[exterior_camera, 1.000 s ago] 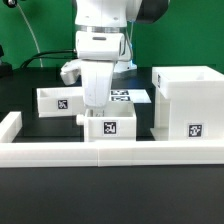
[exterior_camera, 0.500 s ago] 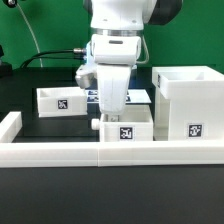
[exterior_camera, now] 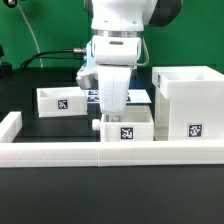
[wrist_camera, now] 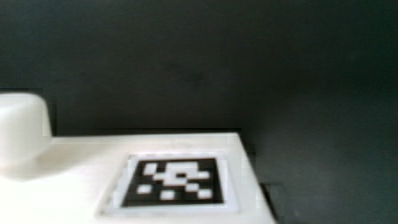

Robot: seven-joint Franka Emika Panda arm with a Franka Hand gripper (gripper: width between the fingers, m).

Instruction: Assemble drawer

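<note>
My gripper [exterior_camera: 112, 112] reaches straight down into a small white tray [exterior_camera: 125, 131] with a tag on its front. It appears shut on the tray's wall; the fingertips are hidden. The tray stands on the table against the front rail, its side close to the tall white housing [exterior_camera: 188, 100] on the exterior view's right. A small knob [exterior_camera: 97, 124] sticks out of the tray's left side. The second tray [exterior_camera: 58, 100] stands apart at the left. The wrist view shows a white tagged face of the tray [wrist_camera: 178, 182] and its knob [wrist_camera: 18, 135]; no fingers show there.
A long low white rail [exterior_camera: 60, 154] runs along the table's front, with another low rail running back from it at the left. The marker board [exterior_camera: 140, 97] lies flat behind the gripper. Black tabletop lies between the two trays.
Between one second and half a second ago the gripper and the tray moved to the exterior view's right, up beside the housing. The gripper has moved only slightly since.
</note>
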